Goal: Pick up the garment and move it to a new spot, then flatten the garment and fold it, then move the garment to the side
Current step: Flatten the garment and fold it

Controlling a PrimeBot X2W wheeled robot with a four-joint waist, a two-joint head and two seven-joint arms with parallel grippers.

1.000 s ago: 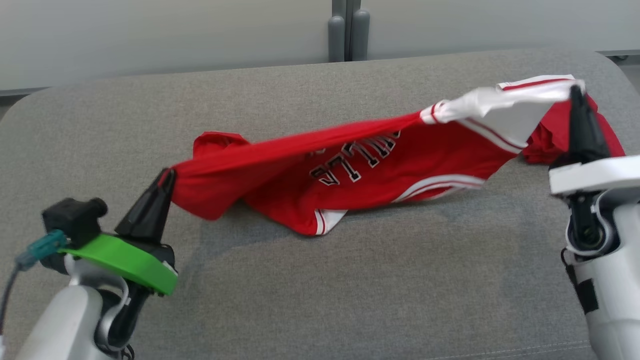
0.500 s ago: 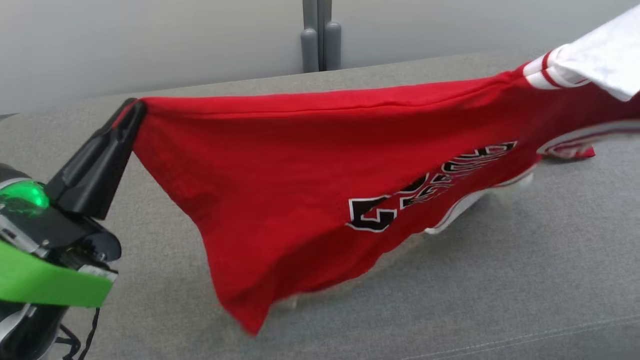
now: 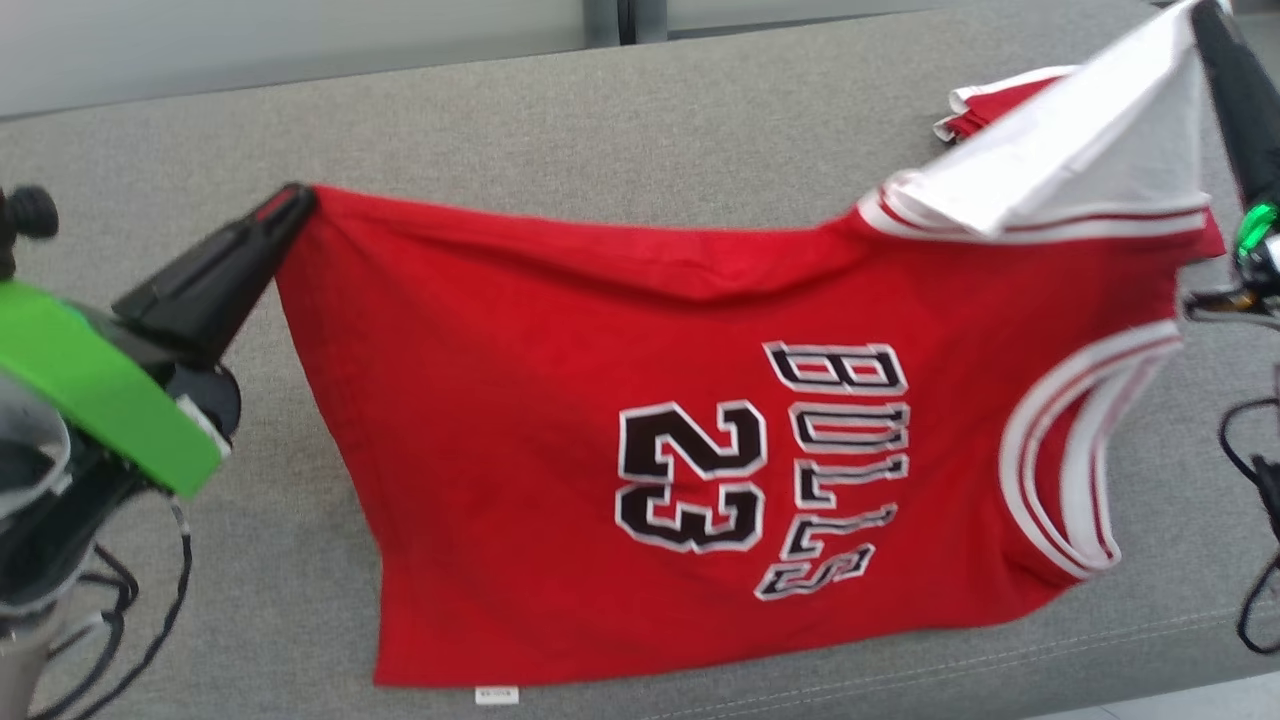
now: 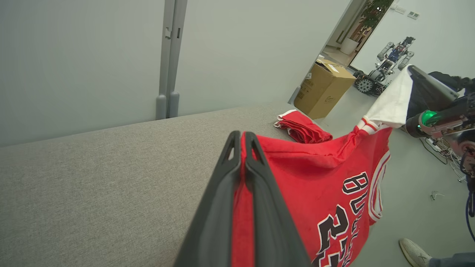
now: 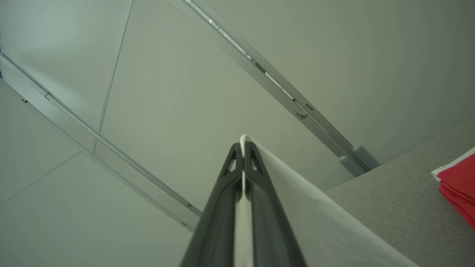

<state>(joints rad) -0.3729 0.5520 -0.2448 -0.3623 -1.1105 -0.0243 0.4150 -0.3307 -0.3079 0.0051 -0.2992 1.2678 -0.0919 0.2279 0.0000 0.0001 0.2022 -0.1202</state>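
The garment [image 3: 560, 400] is a red basketball jersey with white trim and black "BULLS 23" lettering, stretched out and hanging in the air above the grey cushion [image 3: 600, 120]. My left gripper [image 3: 298, 198] is shut on its red hem corner at the left, seen close up in the left wrist view [image 4: 241, 139]. My right gripper [image 3: 1205, 15] is shut on the white shoulder part at the upper right; in the right wrist view white cloth [image 5: 297, 207] runs out from between its shut fingers [image 5: 243, 148]. The jersey's lower edge hangs near the cushion's front edge.
A second folded red garment [image 3: 1000, 105] lies on the cushion at the far right, also seen as a red folded pile [image 4: 302, 128]. Beyond the cushion stand a cardboard box [image 4: 323, 89] and another robot [image 4: 386, 66]. A person's shoe [image 4: 413, 252] is on the floor.
Both grippers have lifted and spread the jersey, which has gone from bunched on the cushion to hanging open with its print facing me. The head view has also tilted down.
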